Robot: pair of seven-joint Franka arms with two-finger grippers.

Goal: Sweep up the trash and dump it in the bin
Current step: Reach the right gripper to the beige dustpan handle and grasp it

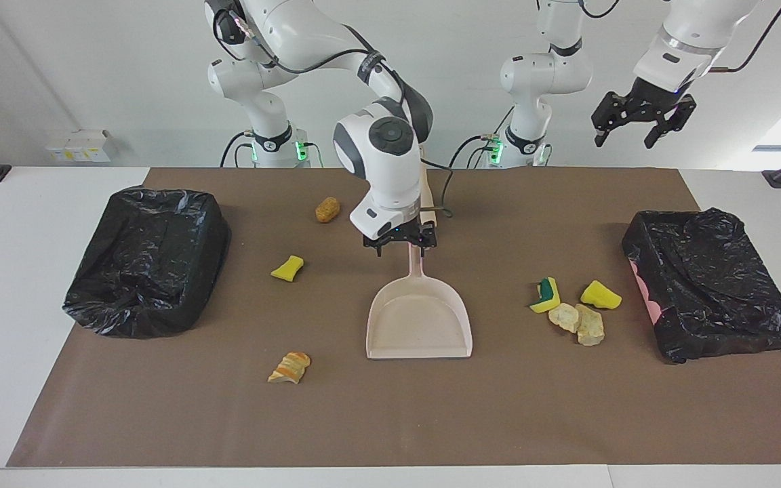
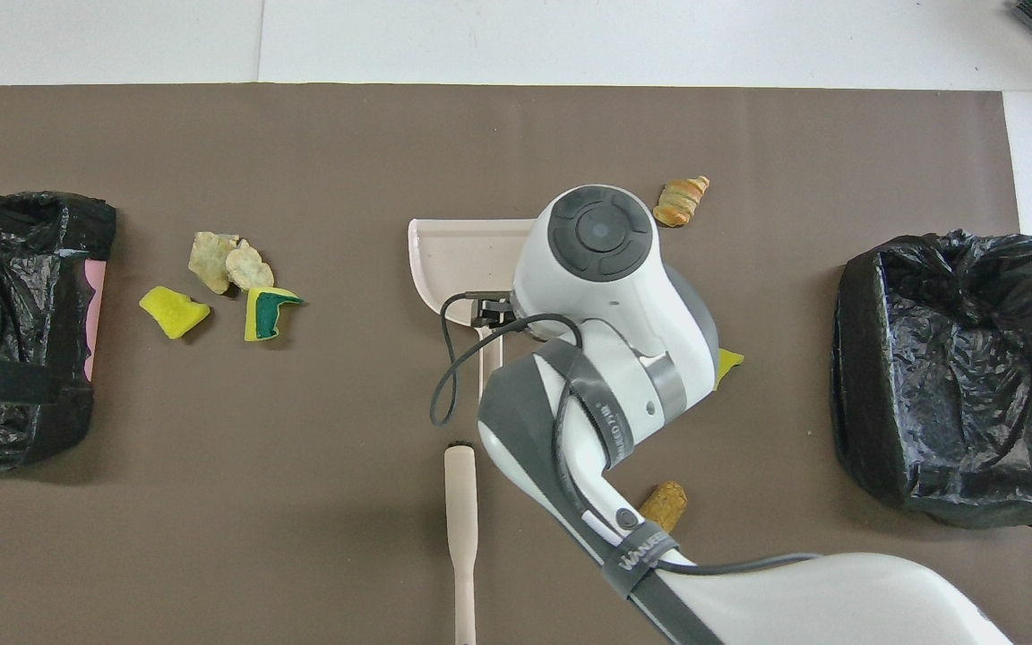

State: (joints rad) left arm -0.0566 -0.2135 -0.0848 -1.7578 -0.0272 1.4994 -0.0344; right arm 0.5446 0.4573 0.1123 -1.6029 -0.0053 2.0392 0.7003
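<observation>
Right now we see the right gripper (image 1: 401,243) spread wide just over the dustpan (image 1: 419,318) handle, nothing pinched. Toward the right arm's end from it lie three pieces of the trash (image 1: 287,268): a smooth yellow wedge, a rough brown lump and an orange-striped chunk, with bare brown mat (image 1: 390,420) between them and a crinkled black-lined bin (image 1: 146,261). Toward the left arm's end four soft chunks cluster near the other bin (image 1: 709,281). Beside the gripper lies the beige brush (image 2: 460,528). The left gripper (image 1: 640,116) hangs high, open and empty, near that end's mat edge.
</observation>
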